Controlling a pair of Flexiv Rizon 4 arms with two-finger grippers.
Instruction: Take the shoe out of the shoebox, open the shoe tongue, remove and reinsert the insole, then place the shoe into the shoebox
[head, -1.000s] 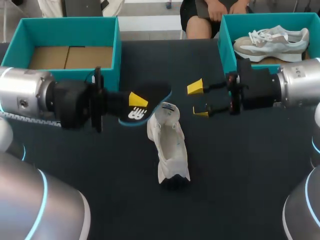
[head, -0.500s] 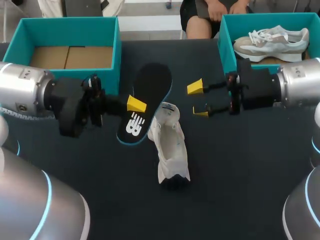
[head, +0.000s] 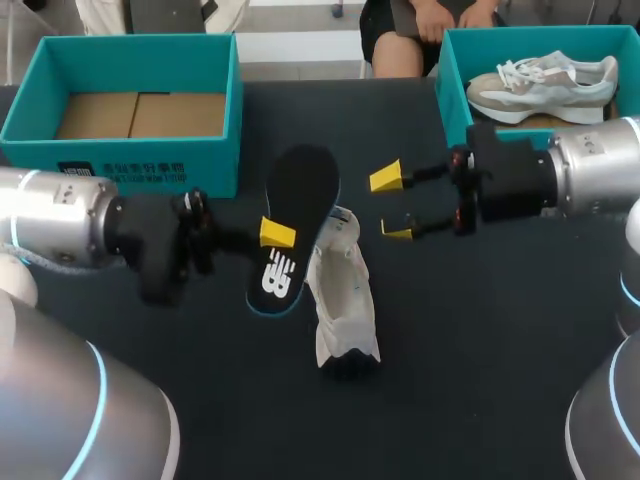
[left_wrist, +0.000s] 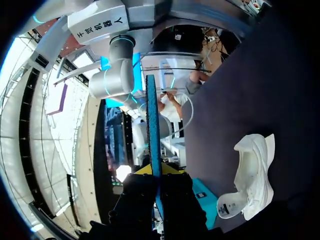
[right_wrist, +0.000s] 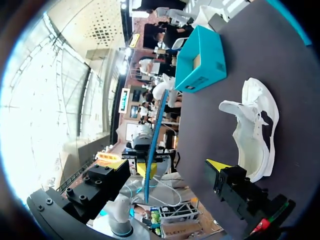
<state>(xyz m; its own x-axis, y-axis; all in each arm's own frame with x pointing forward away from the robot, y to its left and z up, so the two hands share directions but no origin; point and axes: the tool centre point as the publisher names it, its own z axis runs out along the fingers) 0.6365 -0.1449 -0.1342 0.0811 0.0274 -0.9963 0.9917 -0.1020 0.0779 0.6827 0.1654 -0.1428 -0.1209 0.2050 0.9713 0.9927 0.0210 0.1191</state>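
A black insole with a teal edge hangs over the table, and my left gripper is shut on its lower half. Its toe end points toward the far side. In the left wrist view the insole shows edge-on, rising from between the shut fingers. The white shoe lies on the dark table just right of the insole, its opening toward the far side, also seen as the white shoe and the shoe. My right gripper stands open to the right of the shoe's opening, holding nothing. From the right wrist the insole hangs ahead.
A teal shoebox with a cardboard floor stands at the back left, seen from the right wrist as the box. A second teal box at the back right holds another pale shoe. Bare dark table lies in front of the shoe.
My left arm has come down and turned, bringing the insole from nearly edge-on to face-up beside the shoe. The right gripper has shifted slightly left, still open.
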